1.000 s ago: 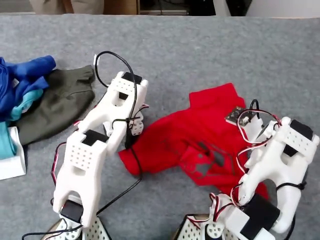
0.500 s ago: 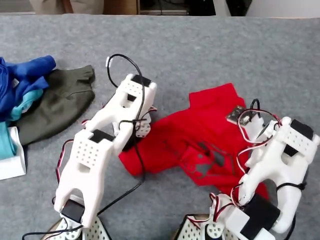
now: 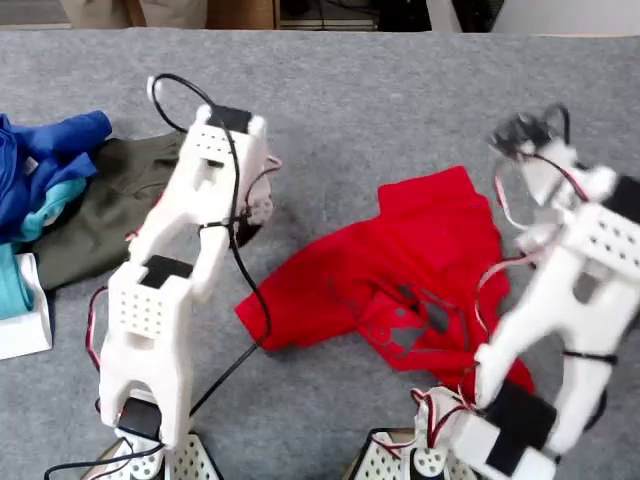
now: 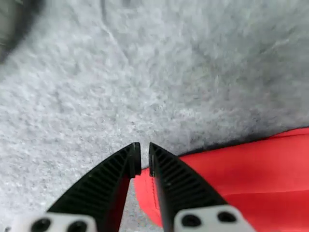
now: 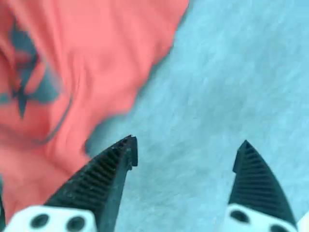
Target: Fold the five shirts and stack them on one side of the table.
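Red shirt (image 3: 400, 280) is lying crumpled. Left jaws are hovering clenched and empty beside its edge, right jaws gaping near it. Flattening is probably calling for pinching opposite corners.

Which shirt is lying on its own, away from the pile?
The red shirt, spread alone mid-table; the blue shirt, teal shirt and olive shirt lie bunched at the left edge.

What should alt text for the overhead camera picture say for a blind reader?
A crumpled red shirt lies on a grey table between the white left arm and right arm. A blue shirt, teal shirt and olive shirt are heaped beside the left arm.
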`<state>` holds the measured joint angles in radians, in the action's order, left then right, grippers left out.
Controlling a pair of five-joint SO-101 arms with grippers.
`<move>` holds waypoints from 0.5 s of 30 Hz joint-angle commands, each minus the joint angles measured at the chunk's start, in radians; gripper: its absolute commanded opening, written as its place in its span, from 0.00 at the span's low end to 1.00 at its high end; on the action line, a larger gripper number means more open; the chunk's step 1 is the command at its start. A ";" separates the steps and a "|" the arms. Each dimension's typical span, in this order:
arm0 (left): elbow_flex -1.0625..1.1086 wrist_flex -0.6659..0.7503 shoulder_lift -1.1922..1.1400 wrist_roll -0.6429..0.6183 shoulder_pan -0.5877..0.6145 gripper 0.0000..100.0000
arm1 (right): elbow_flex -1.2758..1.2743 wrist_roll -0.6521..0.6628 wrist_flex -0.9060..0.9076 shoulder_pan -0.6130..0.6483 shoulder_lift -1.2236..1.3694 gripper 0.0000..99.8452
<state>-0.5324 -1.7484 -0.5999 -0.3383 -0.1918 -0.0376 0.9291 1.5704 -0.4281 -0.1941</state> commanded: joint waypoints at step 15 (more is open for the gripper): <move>0.153 -0.011 0.283 0.060 0.098 0.11 | 1.288 -0.434 0.048 0.236 1.221 0.33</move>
<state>-0.4189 -1.7484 -0.4020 -0.3092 -0.0905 0.9352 0.5240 1.5781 -0.2071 0.8631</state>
